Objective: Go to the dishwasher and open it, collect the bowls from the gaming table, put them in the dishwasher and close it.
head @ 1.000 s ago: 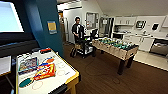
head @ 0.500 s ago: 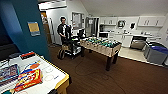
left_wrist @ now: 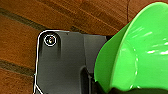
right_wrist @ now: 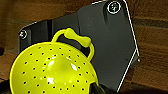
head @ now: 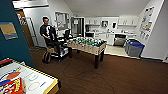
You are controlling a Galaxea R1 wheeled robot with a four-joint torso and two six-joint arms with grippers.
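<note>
Where the head view begins at its left edge, a corner of the gaming table (head: pixel 51 83) shows its white top and yellow rim, with a red and yellow board-game box (head: pixel 12 86) lying on it. Behind the table stands a dark teal wall (head: pixel 15 50) bearing a small poster (head: pixel 8 30). Further right, a person (head: pixel 47 32) in dark clothes stands at a wheeled control rig (head: pixel 56 51) on the brown wooden floor (head: pixel 120 75). Just beside the rig stands the foosball table (head: pixel 87 45), its field green and its legs dark. At the back runs a white kitchen, where a dark recess under the counter is probably the dishwasher (head: pixel 119 40); it is too small to tell how its door stands. Well to the right, against the wall, are blue-lidded bins (head: pixel 135 48).

Seen from the left wrist, a green bowl (left_wrist: pixel 135 52) lies tilted, close above the floorboards at the left gripper (left_wrist: pixel 120 90); whether the gripper has hold of it cannot be told. Seen from the right wrist, a yellow perforated bowl (right_wrist: pixel 52 72) with a loop handle sits at the right gripper (right_wrist: pixel 97 88), underside toward the camera; here too the grasp cannot be told.
</note>
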